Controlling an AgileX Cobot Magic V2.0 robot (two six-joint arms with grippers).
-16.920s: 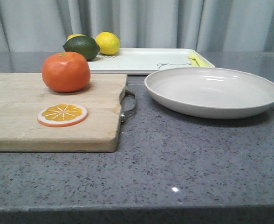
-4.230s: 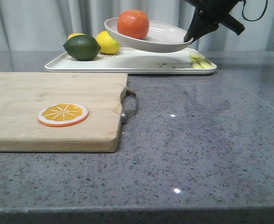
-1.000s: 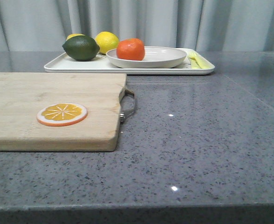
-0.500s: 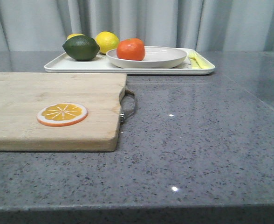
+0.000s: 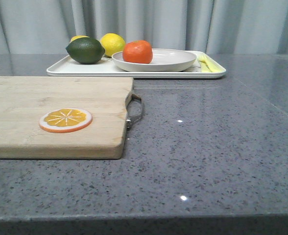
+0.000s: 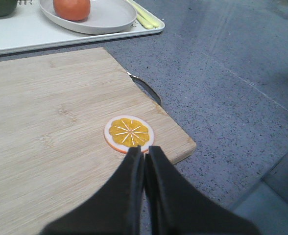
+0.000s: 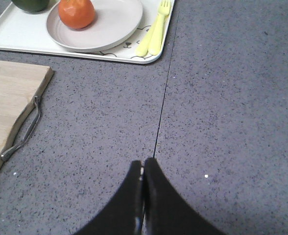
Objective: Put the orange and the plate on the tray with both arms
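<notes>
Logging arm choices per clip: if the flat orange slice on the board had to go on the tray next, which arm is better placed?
Left, probably. Its shut hand hangs beside the flat orange slice on the wooden cutting board; the right hand, also shut, is over bare grey counter.

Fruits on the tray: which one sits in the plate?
The orange alone sits in the plate; the lime and lemon lie on the tray.

Kitchen-like counter: speckled stone worktop (image 5: 207, 147), wooden cutting board (image 5: 46, 112).
</notes>
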